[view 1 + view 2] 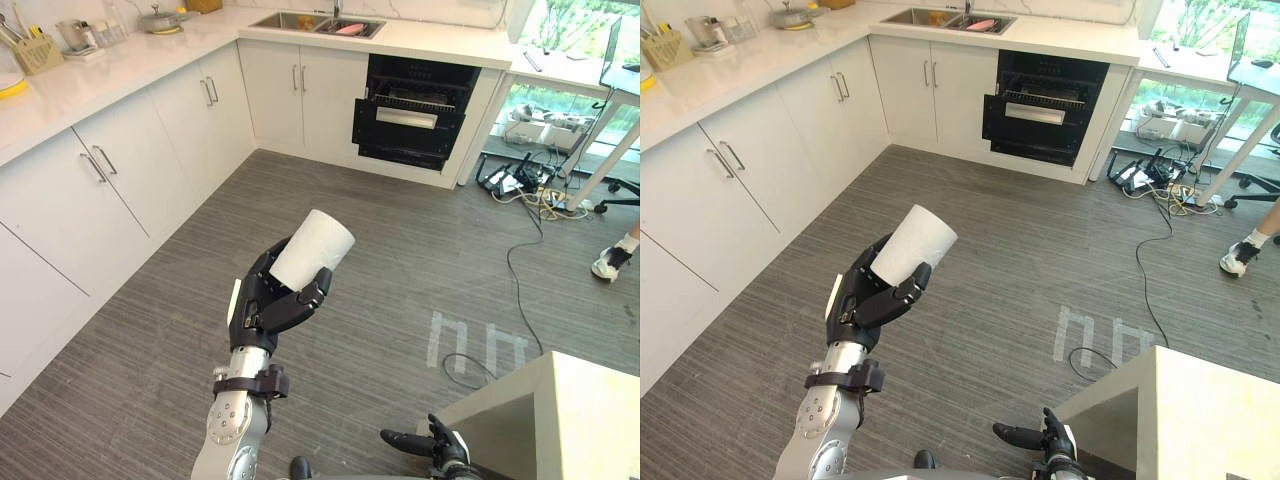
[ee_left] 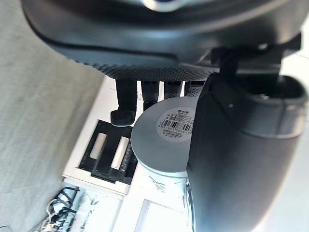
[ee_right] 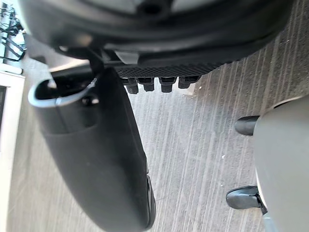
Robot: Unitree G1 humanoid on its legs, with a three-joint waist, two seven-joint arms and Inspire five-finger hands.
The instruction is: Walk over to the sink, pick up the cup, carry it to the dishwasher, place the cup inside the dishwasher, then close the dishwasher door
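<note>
Left eye view: on the far left I have the white desk (image 1: 120, 70), with a utensil holder (image 1: 36, 52) and a lidded pot (image 1: 160, 19) on it. White cabinets (image 1: 130, 165) sit below.

My left hand (image 1: 262, 308) is raised over the grey plank floor (image 1: 400, 270), well short of the units. Its fingers (image 1: 303, 296) and thumb are curled round the white cup (image 1: 314, 248). The cup is tilted, with its far end pointing up and to the right. In the left wrist view, its labelled base (image 2: 174, 126) faces the camera.

Further along the back of the desk is the steel sink (image 1: 300, 20), with something pink (image 1: 350, 29) lying in its right basin. Just right of the sink cabinet is the black dishwasher (image 1: 415, 105), its door tipped partly outward.

My right hand (image 1: 432, 444) hangs low at the bottom edge, its fingers loosely extended and holding nothing. It is just beside a beige block (image 1: 575, 420). White tape marks (image 1: 475, 345) lie on the floor above it.

On the right, a tangle of cables (image 1: 525, 185) lies under a table, and a person's shoe (image 1: 608, 264) shows at the far right edge.
</note>
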